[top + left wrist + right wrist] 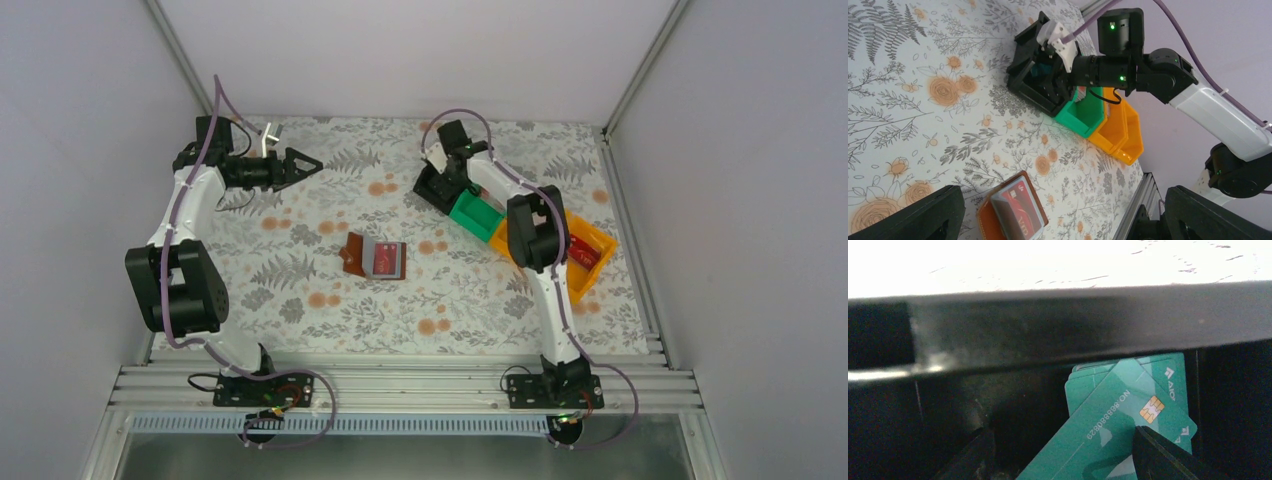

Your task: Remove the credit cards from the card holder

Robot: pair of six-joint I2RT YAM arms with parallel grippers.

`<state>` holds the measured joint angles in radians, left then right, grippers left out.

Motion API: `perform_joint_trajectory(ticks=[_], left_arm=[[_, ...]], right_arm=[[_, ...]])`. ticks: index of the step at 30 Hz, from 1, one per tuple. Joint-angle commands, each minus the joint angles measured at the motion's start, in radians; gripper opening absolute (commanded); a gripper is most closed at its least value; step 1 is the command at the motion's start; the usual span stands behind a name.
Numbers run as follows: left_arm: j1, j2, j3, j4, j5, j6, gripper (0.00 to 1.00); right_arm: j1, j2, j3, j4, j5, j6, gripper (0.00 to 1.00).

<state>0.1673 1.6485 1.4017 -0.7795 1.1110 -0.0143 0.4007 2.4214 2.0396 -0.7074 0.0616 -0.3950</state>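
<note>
the job looks partway done. several teal credit cards point(1128, 405) are stacked in the black bin point(1023, 85), upper middle of the left wrist view. a red thing in the orange bin point(603, 245), at the right of the top view, may be another card, but it is too small to tell. the card holder point(353, 256) lies open on the floral surface point(300, 300) in the middle of the top view, well apart from the bins. a red card point(1015, 212) shows on its pale inside. that one at least is left to take out. whether more cards sit under it is hidden.

the right gripper point(1064, 432) reaches down into the black bin with its jaws partly apart. the front teal card leans tilted between its fingers point(973, 455). the finger at lower left of the right wrist view stands clear of the card, and the one at lower right overlaps its edge. i judge the card is loose, not pinched.

the left gripper point(300, 164) hovers over the surface at the upper left of the top view. it is spread wide, holding nothing and touching nothing.
</note>
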Motion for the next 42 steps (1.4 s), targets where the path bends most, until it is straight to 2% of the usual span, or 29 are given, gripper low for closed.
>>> perform_joint_trajectory(ticks=[1, 5, 10, 12, 15, 18, 21, 24, 33, 42], left_arm=[[0.002, -0.004, -0.003, 0.013, 0.032, 0.014, 1.00], [0.003, -0.004, -0.002, 0.012, 0.036, 0.015, 1.00], [0.003, -0.005, 0.003, 0.009, 0.041, 0.017, 1.00], [0.002, -0.006, 0.004, 0.009, 0.043, 0.020, 1.00], [0.003, -0.003, 0.004, 0.007, 0.053, 0.022, 1.00], [0.003, 0.002, 0.005, 0.006, 0.063, 0.022, 1.00], [0.003, -0.001, 0.005, 0.006, 0.063, 0.023, 1.00], [0.003, -0.005, 0.005, 0.006, 0.063, 0.025, 1.00], [0.003, 0.002, 0.006, 0.008, 0.061, 0.020, 1.00], [0.003, 0.007, 0.016, 0.001, 0.068, 0.022, 1.00]], right_arm=[[0.048, -0.090, -0.073, -0.059, -0.050, -0.027, 0.71], [0.047, -0.154, -0.008, -0.054, -0.056, 0.033, 0.70], [0.047, -0.165, 0.057, -0.099, -0.135, 0.188, 0.64], [0.047, -0.169, 0.025, -0.106, -0.148, 0.260, 0.58], [0.047, -0.177, -0.024, -0.101, -0.121, 0.351, 0.41], [0.047, -0.146, 0.008, -0.144, -0.141, 0.399, 0.24], [0.047, -0.087, 0.068, -0.192, -0.163, 0.436, 0.13], [0.047, -0.028, 0.115, -0.228, -0.141, 0.440, 0.06], [0.054, 0.056, 0.178, -0.332, -0.089, 0.448, 0.04], [0.062, 0.082, 0.222, -0.377, 0.210, 0.406, 0.04]])
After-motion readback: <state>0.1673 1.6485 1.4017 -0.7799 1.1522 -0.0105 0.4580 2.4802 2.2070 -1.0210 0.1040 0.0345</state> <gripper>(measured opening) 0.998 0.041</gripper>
